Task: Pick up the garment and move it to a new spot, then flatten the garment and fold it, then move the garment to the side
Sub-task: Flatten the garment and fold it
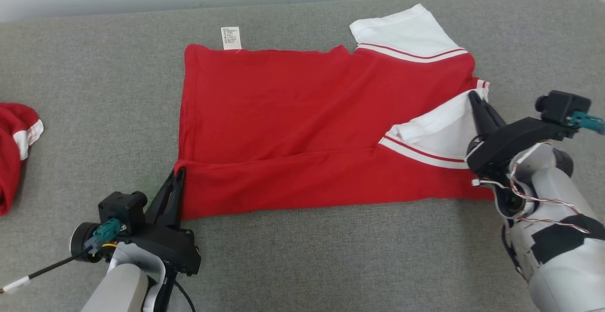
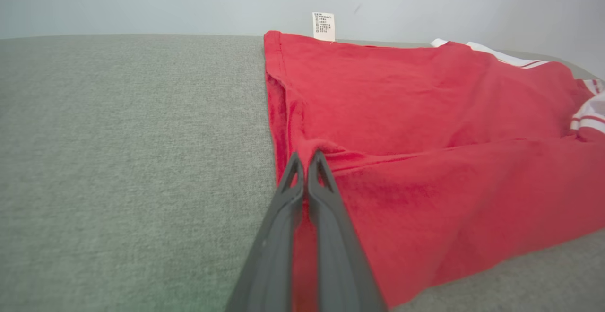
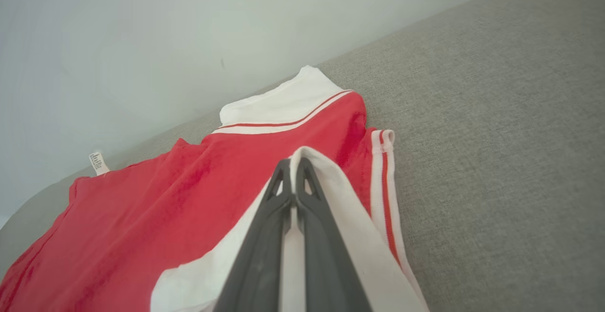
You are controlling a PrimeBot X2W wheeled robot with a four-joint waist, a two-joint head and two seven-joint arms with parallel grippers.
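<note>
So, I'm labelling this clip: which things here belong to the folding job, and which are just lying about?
Job: red shirt; left gripper, jaws shut on its hem; right gripper, jaws shut on its white edge.
Lying about: second red garment, far left.

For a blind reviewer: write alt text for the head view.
A red shirt lies partly folded on a grey surface, the left claw shut on its left edge, the right claw shut on a white sleeve. Another red garment lies at the left edge.
</note>
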